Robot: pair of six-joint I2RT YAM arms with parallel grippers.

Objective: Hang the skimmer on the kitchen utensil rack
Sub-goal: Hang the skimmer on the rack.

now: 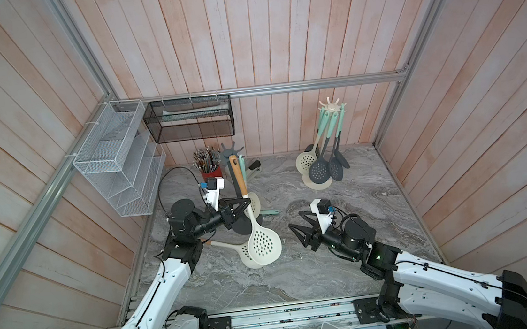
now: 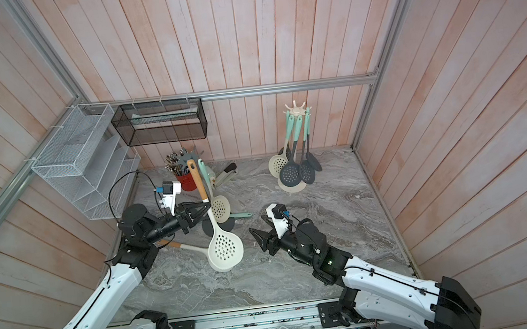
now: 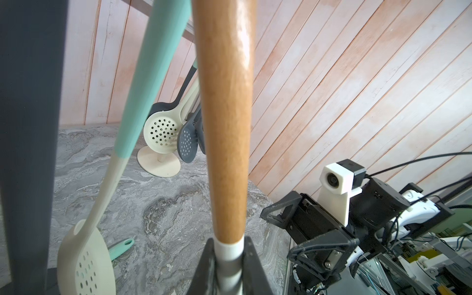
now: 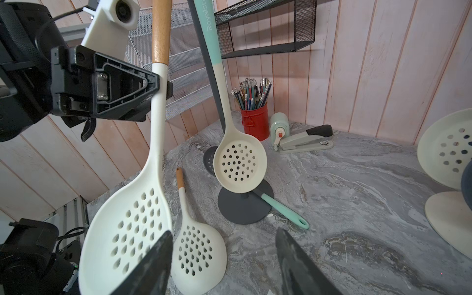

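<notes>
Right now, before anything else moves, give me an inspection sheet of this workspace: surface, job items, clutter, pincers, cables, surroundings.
Surface: grey marbled tabletop; no spill seen.
Job's things: white wooden-handled skimmer held upright, head down, beside the dark rack, which carries one cream skimmer.
Clutter: second white skimmer and mint-handled utensil lying flat; red pencil cup; stapler; cream rack with skimmers hung on it.
Grippers: left pincer shut on the skimmer's neck; right pincer open, empty.
Cables: black cable loops above the left arm.
Surroundings: plank walls; white mesh shelf; black mesh basket.
</notes>
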